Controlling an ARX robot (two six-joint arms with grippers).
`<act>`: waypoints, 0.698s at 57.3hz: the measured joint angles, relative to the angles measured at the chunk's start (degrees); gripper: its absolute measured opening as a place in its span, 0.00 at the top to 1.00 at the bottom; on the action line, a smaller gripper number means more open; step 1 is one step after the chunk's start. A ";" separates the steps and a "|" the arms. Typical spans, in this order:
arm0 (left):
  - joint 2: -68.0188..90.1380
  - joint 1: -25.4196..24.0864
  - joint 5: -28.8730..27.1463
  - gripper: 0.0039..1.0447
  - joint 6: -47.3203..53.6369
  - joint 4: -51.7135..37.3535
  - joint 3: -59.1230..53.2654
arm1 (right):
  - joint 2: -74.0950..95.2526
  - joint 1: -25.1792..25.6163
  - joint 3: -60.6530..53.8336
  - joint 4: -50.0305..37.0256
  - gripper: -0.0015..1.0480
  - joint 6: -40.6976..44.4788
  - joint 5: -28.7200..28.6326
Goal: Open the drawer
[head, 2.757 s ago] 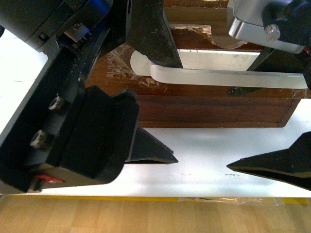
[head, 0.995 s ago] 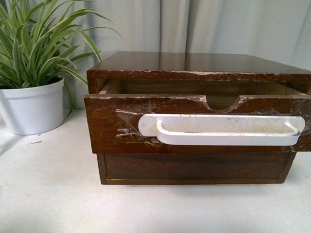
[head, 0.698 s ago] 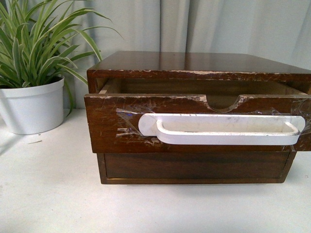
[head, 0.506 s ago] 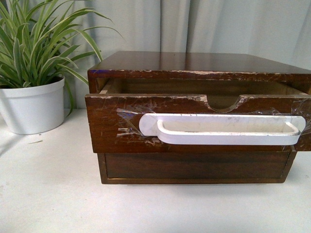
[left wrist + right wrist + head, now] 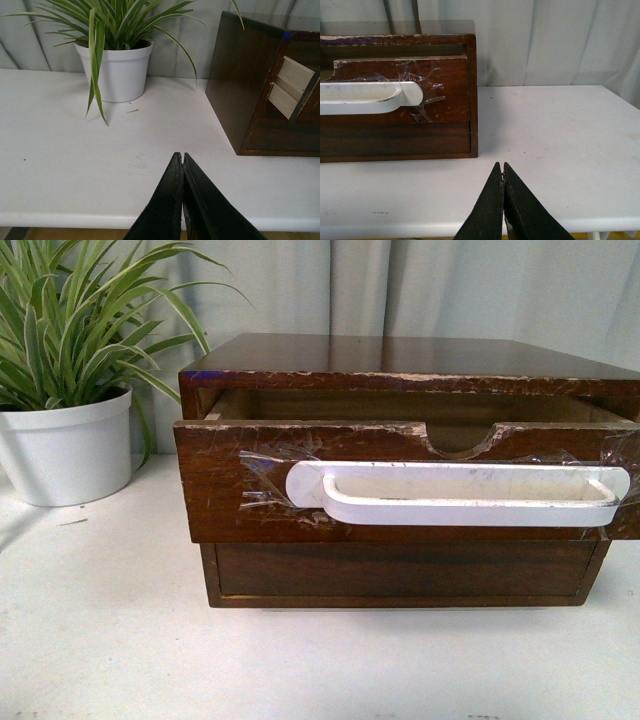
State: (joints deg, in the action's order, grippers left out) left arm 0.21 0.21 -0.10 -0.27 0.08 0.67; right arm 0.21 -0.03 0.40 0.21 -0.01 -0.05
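Observation:
The drawer [image 5: 215, 490] is dark brown wood with a long white handle [image 5: 460, 493] taped on and a semicircular notch in its chipped top edge. It stands pulled out a little from its cabinet [image 5: 400, 355]. It also shows in the right wrist view [image 5: 445, 75], with the handle's end [image 5: 370, 97]. No gripper shows in the front view. My left gripper [image 5: 181, 156] is shut and empty above the table's front edge, left of the cabinet's side [image 5: 235, 75]. My right gripper [image 5: 502, 165] is shut and empty, off the cabinet's right front corner.
A plain-fronted lower drawer [image 5: 400, 570] sits under the handled one. A spider plant in a white pot [image 5: 65, 445] stands left of the cabinet, also in the left wrist view [image 5: 115, 70]. The white table [image 5: 100, 640] runs to a front edge [image 5: 470, 230]. Grey curtains hang behind.
Both arms, which filled the front view 2.8 s ago, have left it. Over the last second the whole scene shows slightly higher in the front view; nothing else has changed.

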 joint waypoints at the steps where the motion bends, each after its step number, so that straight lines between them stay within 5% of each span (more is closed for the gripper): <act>1: 0.00 0.00 0.00 0.96 0.00 0.00 0.00 | 0.00 0.00 0.00 0.00 0.99 0.00 0.02; 8: 0.00 0.00 0.00 0.95 -0.04 0.00 0.00 | 0.00 0.00 0.00 0.00 0.96 0.09 0.00; 40: 0.00 0.00 0.00 0.05 0.02 0.00 0.00 | 0.00 0.00 0.00 0.00 0.07 0.09 0.00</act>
State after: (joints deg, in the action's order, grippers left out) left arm 0.21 0.21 -0.10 -0.25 0.08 0.67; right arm 0.21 -0.03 0.40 0.21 0.08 -0.05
